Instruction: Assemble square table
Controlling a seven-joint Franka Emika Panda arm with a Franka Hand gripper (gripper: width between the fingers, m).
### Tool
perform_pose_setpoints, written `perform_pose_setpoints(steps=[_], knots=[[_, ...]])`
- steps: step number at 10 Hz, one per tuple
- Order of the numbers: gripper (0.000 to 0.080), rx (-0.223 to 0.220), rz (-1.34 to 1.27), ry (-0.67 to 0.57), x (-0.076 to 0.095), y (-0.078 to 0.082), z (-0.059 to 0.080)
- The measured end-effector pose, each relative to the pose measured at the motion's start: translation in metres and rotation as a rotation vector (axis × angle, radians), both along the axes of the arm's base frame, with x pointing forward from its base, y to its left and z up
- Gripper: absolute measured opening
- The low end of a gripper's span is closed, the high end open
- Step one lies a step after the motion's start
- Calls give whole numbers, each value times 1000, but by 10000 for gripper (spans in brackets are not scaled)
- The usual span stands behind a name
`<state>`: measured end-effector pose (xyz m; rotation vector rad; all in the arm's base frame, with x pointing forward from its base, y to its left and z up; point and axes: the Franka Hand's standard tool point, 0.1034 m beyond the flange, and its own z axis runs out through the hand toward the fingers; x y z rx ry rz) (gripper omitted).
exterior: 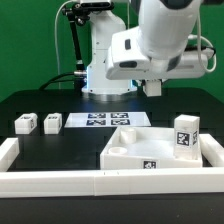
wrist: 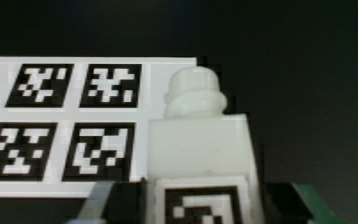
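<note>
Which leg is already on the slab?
The upright leg at the slab's corner, on the exterior view's right. Two legs lie apart at the left; a fourth leg is in the jaws.

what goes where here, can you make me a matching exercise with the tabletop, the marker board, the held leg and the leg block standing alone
Things: 1 tabletop; 2 marker board; 3 held leg; 4 lone leg block.
Places: a in the gripper; b upright by the tabletop's corner, exterior view's right; c lying flat, next to a small leg block; d just behind the front barrier wall.
Pairs: 1-d; 2-c; 3-a; 4-b.
</note>
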<state>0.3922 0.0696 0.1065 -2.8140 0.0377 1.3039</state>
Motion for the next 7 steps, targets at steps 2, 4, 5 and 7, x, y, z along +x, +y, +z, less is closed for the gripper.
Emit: perform_pose_setpoints(steps=[2,4,5,7], knots=[[288,1,-2,-87,8,1,-5],[288,17,1,-266,16,-5,-14],[288,29,5,-301,21,-10,-12],[288,39,7,-428,45,-18,-3]])
